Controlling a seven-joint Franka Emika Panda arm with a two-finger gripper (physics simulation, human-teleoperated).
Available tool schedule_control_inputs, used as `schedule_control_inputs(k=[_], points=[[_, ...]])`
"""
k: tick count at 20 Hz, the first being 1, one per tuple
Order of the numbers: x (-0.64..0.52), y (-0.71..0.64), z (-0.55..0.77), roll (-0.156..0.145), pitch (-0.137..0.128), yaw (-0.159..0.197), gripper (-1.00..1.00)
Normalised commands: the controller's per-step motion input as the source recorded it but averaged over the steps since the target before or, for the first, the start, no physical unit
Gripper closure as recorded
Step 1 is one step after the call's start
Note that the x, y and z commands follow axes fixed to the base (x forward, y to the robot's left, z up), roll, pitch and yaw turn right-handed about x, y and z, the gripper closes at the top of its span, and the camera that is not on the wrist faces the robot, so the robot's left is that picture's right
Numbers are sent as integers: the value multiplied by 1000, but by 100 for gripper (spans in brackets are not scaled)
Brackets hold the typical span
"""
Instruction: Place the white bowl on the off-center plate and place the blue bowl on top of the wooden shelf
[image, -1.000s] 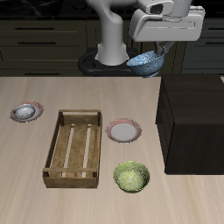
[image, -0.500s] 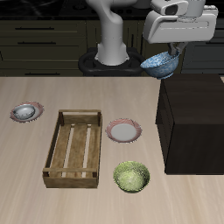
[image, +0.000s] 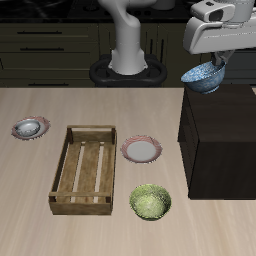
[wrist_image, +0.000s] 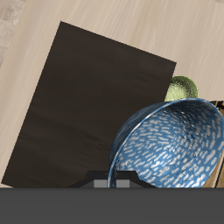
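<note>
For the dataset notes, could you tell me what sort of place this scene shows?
Probably a simulated kitchen: dark cabinets run behind a light wooden table set with bowls and plates, including a yellow-green bowl and a pink-rimmed plate.

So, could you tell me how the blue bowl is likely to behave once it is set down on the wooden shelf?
The blue bowl hangs tilted by its rim from the gripper, so it may rock on release. It looks rigid and glossy, so probably slippery. The wooden shelf has a flat top, so it should settle.

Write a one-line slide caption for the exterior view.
Gripper carries the tilted blue bowl above the wooden shelf; white bowl sits on the off-center plate.
</note>
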Motion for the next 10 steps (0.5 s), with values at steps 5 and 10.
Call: schedule_control_inputs(k=[5,10], points=[[-27,276,-19,31,4,9,100],[-14,243,-127,26,14,18,100]])
